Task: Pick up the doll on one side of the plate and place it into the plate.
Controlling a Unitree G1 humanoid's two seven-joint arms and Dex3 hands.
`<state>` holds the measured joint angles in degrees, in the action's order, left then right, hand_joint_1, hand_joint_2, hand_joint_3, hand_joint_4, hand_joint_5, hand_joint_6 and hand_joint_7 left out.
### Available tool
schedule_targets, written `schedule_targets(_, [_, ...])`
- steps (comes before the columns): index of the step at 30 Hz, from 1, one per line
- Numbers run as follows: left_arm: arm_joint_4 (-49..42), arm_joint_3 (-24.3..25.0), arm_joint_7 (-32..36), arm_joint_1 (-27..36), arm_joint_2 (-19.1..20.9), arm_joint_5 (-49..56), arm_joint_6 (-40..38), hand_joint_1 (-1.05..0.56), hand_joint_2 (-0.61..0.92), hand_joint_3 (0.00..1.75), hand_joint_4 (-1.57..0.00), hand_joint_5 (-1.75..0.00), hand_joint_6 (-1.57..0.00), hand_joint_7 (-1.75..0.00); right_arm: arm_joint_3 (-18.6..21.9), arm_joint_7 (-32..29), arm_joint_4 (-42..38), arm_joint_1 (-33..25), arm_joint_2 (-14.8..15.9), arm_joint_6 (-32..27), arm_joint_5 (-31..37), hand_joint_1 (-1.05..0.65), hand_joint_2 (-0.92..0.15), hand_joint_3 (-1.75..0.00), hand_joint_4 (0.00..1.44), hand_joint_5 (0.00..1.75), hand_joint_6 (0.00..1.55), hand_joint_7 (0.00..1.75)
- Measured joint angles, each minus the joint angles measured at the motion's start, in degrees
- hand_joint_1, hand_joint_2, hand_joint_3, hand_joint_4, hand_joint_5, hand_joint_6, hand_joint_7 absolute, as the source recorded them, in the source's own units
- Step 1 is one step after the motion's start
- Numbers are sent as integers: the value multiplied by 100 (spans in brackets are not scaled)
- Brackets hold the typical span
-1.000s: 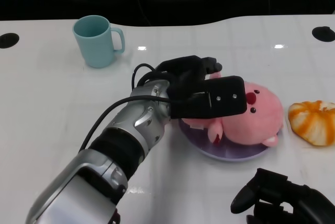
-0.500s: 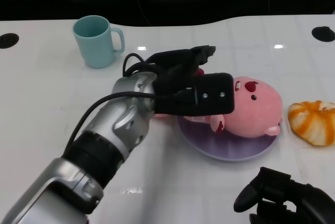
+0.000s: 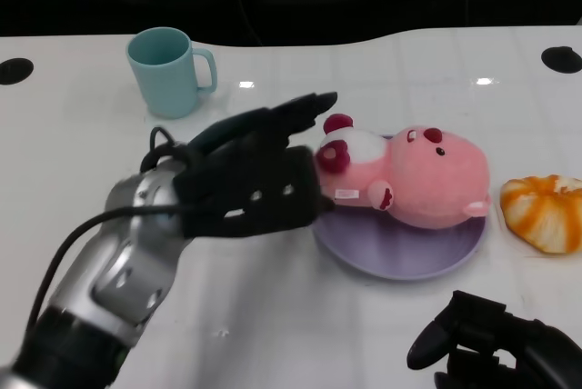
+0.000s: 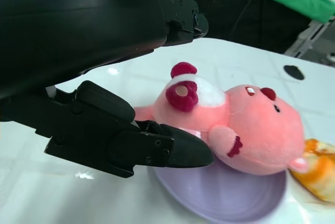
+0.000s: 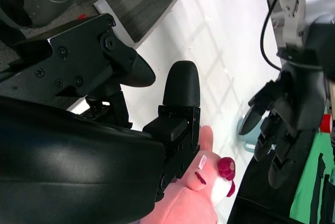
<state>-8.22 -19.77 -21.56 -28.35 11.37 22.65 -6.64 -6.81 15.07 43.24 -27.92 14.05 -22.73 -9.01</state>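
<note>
The doll (image 3: 418, 184) lies on its side in the plate (image 3: 400, 257), so the placing looks done. The left robot hand (image 3: 250, 184) hovers just beside its feet, fingers spread and empty. The right robot hand (image 3: 496, 348) hovers curled, idle, above the counter (image 3: 82, 162).

Soft plush on smooth, glossy surfaces

The doll (image 3: 427, 180) is fuzzy pink cloth; plate (image 3: 400, 257), table (image 3: 364, 71) and cup (image 3: 168, 71) look smooth, glossy.

We recorded a pink doll (image 3: 427, 180), lavender plate (image 3: 400, 257), teal mug (image 3: 168, 71), and white counter (image 3: 73, 162).
</note>
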Motion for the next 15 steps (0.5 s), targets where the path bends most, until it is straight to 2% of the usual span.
schedule_targets(1, [59,93,12,156,-5,-141,105,-68,92,25,-20,-16,-13,-7,6,1,-1,-1,1,0,-1,-12,-64,-107,64,175,49,140])
schedule_targets(2, [114,200,38,306,-12,-286,193,-68,92,26,-15,-33,-16,-8,7,3,-1,5,1,0,-1,-12,-64,-107,64,175,49,140])
schedule_targets(3, [189,292,79,435,-13,-386,254,-67,92,27,-6,-59,-20,-10,8,4,-1,3,2,0,-1,-12,-64,-107,64,175,49,140])
schedule_targets(6, [420,567,216,798,-82,-772,522,-61,92,21,-4,-93,-33,-18,12,7,-3,13,3,-2,-3,-12,-64,-106,64,175,49,140])
schedule_targets(9, [802,792,361,1203,-282,-1155,576,-55,92,16,-11,-103,-43,-23,12,8,-7,26,6,-9,-1,-12,-64,-106,65,175,50,140])
schedule_targets(15, [1792,1102,408,2171,-606,-1993,185,-47,92,19,-26,-108,-56,-31,14,21,-18,30,25,-15,0,-11,-64,-107,65,175,50,139])
